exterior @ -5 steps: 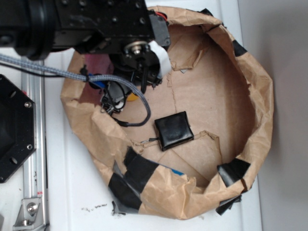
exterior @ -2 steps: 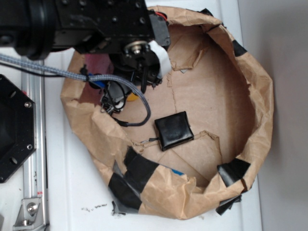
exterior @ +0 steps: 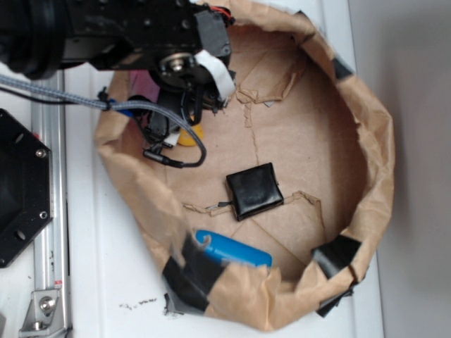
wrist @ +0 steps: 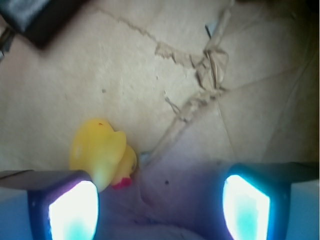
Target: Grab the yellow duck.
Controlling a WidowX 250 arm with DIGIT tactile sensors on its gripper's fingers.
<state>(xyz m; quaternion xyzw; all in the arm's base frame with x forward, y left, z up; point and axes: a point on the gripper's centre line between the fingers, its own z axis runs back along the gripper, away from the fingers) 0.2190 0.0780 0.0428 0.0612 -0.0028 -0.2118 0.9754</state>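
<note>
A white counter [exterior: 106, 267] carries a crumpled brown paper bag [exterior: 384, 148] patched with black tape, its floor creased and torn. At the left, the arm hides most of the yellow duck [wrist: 102, 152]; only a sliver shows in the exterior view. The wrist view shows it lying by the left finger [wrist: 70, 210], beak down toward the camera, long axis roughly upright in frame. The pincer [wrist: 160, 210] is spread, empty. A black pouch [exterior: 254, 191] lies mid-floor, a blue bottle [exterior: 232, 248] against the near wall.

My arm [exterior: 106, 32] was matte black, studded with small screws around a silver hub. A grey braided cable [exterior: 63, 95] trailed off it. My end effector [wrist: 159, 205] wore two glowing pale pads on dark fingers.
</note>
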